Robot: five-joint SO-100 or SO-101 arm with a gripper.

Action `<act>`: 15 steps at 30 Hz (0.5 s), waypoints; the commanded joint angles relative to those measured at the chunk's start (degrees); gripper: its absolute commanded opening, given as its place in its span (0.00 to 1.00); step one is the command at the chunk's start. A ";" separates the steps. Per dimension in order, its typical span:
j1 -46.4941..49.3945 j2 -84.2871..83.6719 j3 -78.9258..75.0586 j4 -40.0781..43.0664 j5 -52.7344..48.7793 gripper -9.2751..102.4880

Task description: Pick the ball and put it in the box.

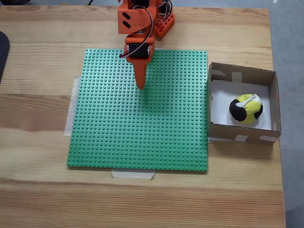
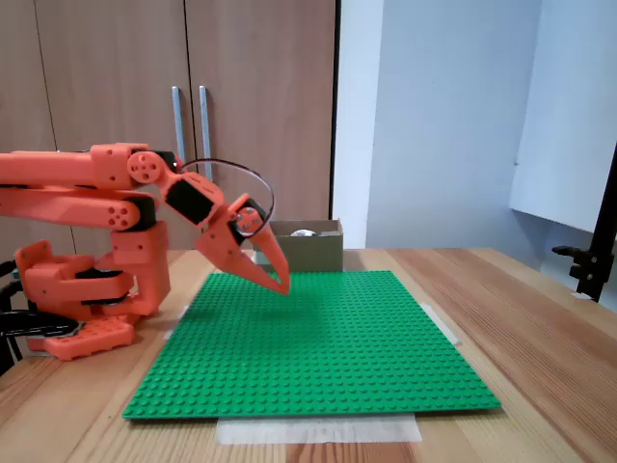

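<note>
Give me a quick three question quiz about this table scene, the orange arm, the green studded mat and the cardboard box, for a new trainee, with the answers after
1. True or false: the ball lies on the green baseplate.
2. Multiple choice: in the fixed view from above, the box sits (a) left of the baseplate, (b) right of the baseplate, (c) on top of the baseplate.
3. Short answer: what is the gripper carrying, and how do its jaws stand?

Key
1. False. The ball lies inside the box, on its white bottom.
2. b. The box stands on the wooden table against the baseplate's right edge.
3. Nothing. The jaws look closed to a point, hanging above the baseplate near the arm's base.
</note>
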 commanded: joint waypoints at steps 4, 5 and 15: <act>1.41 3.87 2.46 1.76 -1.67 0.08; 1.67 3.87 2.90 1.67 -1.85 0.08; 1.85 5.45 7.21 1.85 -2.29 0.08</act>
